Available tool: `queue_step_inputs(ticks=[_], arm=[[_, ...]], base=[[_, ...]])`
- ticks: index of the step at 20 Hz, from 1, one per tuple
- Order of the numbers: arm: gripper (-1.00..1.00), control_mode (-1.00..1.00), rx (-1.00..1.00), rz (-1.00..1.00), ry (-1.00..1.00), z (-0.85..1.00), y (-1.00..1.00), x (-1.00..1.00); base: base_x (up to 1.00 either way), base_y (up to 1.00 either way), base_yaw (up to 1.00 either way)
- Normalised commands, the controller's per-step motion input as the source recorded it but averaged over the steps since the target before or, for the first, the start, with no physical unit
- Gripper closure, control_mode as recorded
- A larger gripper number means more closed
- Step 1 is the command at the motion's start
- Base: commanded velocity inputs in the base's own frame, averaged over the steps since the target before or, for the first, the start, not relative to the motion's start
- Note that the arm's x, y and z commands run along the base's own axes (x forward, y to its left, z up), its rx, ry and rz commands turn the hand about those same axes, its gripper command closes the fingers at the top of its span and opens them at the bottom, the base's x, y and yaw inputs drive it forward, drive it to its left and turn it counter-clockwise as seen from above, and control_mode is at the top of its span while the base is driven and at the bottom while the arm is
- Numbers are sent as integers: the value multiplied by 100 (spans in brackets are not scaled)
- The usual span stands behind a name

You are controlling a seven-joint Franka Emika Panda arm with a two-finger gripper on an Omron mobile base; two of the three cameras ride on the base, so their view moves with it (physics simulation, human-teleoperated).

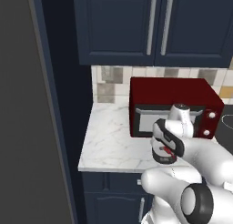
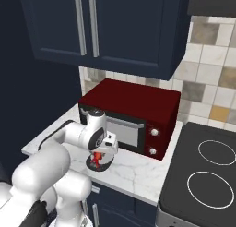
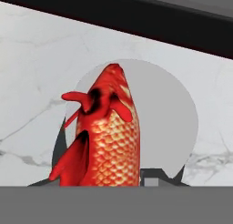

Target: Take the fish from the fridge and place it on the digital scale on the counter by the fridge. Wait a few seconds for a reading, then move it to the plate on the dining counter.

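Note:
My gripper [image 1: 164,155] hangs low over the short marble counter [image 1: 109,145], just in front of the microwave, and is shut on the orange-red fish [image 3: 107,136]. The fish [image 2: 97,159] lies roughly level over the round digital scale [image 3: 168,109], which lies right beneath it. In the right base view the scale [image 2: 105,165] shows as a dark disc under the gripper [image 2: 98,160]. Whether the fish touches the scale's top I cannot tell. The fridge [image 1: 22,127] stands as a dark grey wall at the left.
A red microwave [image 1: 173,104] stands at the back of the counter, close behind the hand. Navy upper cabinets [image 1: 154,27] hang above. A black cooktop [image 2: 207,175] adjoins the counter on the right. Navy drawers [image 1: 109,186] sit below the counter edge.

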Motion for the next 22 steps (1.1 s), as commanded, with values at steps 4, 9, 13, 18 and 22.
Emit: queue_step_inputs(ticks=[4, 9, 13, 18, 22], arm=[[100, -100, 0, 0, 7, -1, -1, 26], [100, -100, 0, 0, 4, 0, -6, 31], [100, -100, 0, 0, 4, -2, -11, 9], [100, -100, 0, 0, 0, 0, 0, 0], [-100, -100, 0, 0, 0, 0, 0, 0]], base=[[0, 0, 0], [0, 0, 0], [0, 0, 0], [0, 0, 0], [0, 0, 0]])
